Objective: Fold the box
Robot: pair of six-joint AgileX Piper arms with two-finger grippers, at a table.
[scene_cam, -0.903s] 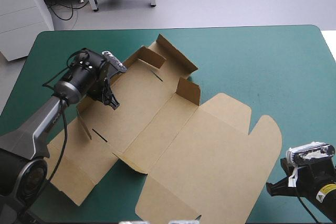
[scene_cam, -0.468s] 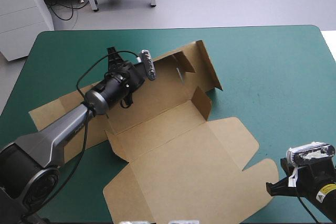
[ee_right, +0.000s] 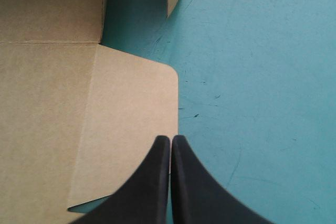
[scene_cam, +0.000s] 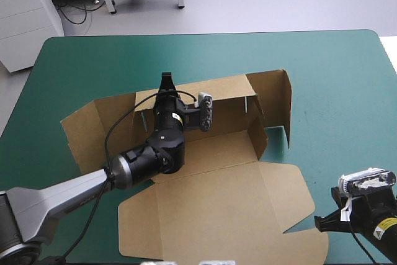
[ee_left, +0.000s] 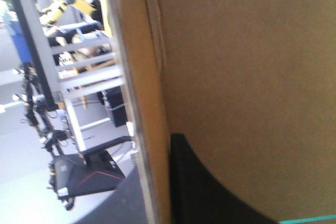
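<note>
While the left gripper (scene_cam: pixel 166 81) — arm outstretched — pinches the box (scene_cam: pixel 217 215), the right gripper (ee_right: pixel 171 140) sits closed.

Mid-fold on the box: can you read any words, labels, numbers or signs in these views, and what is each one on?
No text is legible in any view.
Yellow label on the right arm: carries a dark mark, too small to read.
Small yellow sticker on the left arm: too small to read.
Box: plain brown board, no print visible.
</note>
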